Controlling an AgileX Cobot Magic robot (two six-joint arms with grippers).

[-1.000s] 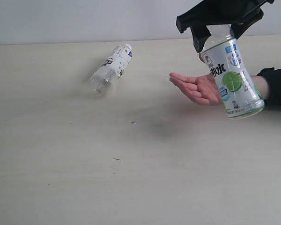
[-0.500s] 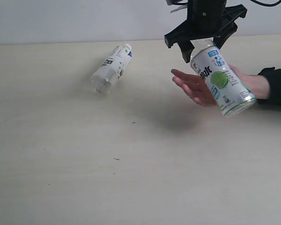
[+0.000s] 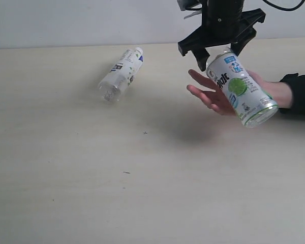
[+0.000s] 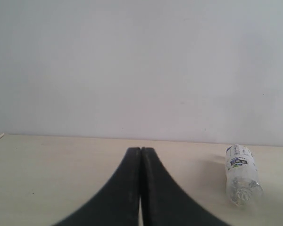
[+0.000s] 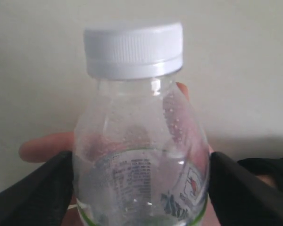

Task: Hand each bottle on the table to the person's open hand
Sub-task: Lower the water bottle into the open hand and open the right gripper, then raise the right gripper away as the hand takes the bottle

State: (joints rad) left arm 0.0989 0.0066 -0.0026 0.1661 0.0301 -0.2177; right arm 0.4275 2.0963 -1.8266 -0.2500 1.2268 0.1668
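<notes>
A white-labelled bottle with green print [image 3: 239,89] hangs tilted, base toward the front right, resting across the person's open hand [image 3: 208,94]. My right gripper [image 3: 219,53] is opening around its upper body just below the white cap, one finger on each side [image 5: 141,188]. In the right wrist view the bottle [image 5: 141,155] fills the frame, with the hand's fingers [image 5: 42,148] behind it. A second white-labelled bottle with dark print [image 3: 120,74] lies on its side on the table [image 3: 91,178] at the back left. My left gripper [image 4: 140,150] is shut with nothing in it, and that bottle [image 4: 241,175] lies beyond it.
The person's black sleeve [image 3: 300,94] comes in from the right edge. A pale wall runs along the table's far edge. No other bottles show.
My right gripper carried the green-print bottle left and down over the open hand and tilted it; the hand rose slightly. The lying bottle has not moved.
</notes>
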